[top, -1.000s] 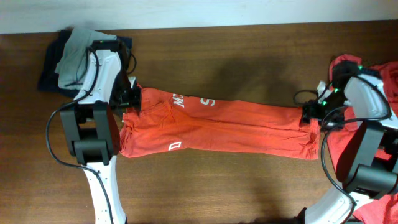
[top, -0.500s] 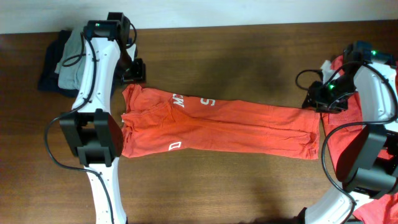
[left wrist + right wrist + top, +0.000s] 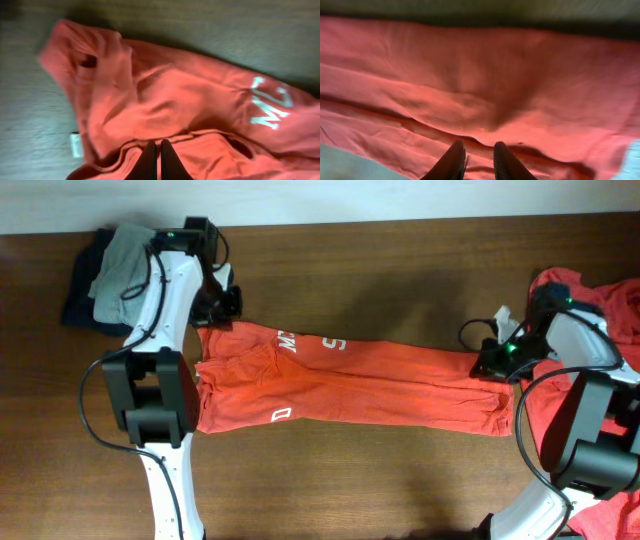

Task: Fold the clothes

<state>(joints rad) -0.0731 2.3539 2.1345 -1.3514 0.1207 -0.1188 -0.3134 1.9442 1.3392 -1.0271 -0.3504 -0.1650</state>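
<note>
One of the clothes, an orange-red T-shirt (image 3: 350, 385) with white lettering (image 3: 285, 342), lies across the table folded into a long strip. My left gripper (image 3: 222, 302) hangs at its back left corner. In the left wrist view its fingers (image 3: 159, 145) are shut just above the shirt (image 3: 165, 95) near the collar seam, with nothing seen pinched between them. My right gripper (image 3: 485, 365) is at the strip's right end. In the right wrist view it (image 3: 479, 147) stands low over the shirt (image 3: 470, 75) with its jaws a little apart and a crease of cloth showing in the gap.
A heap of dark and grey garments (image 3: 105, 270) lies at the back left. More red clothes (image 3: 600, 310) are piled at the right edge under the right arm. A white tag (image 3: 76, 145) sticks out at the shirt's edge on the brown wooden table (image 3: 350, 490).
My left gripper lifted off the shirt toward the table's back edge, came back to the shirt's corner and shut. My right gripper moved left onto the shirt's right end, its jaws narrowing.
</note>
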